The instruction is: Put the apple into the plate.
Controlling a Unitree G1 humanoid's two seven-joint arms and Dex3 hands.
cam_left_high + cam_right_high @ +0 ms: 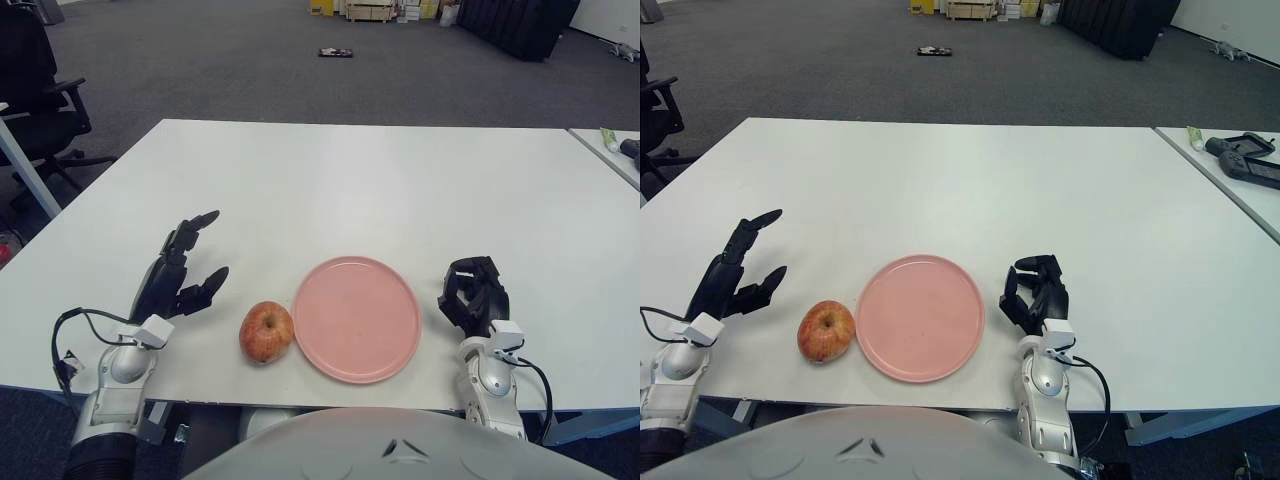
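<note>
A red-yellow apple [265, 332] sits on the white table [340, 190] near its front edge, just left of the pink plate [356, 317] and almost touching its rim. My left hand [181, 277] is left of the apple, a short gap away, with its fingers spread wide and holding nothing. My right hand [474, 295] shows to the right of the plate, fingers curled in on themselves with nothing in them.
A black office chair [38, 90] stands off the table's far left. A second table [1230, 165] at the right carries a black device [1252, 167]. A small dark object [333, 52] lies on the grey carpet beyond.
</note>
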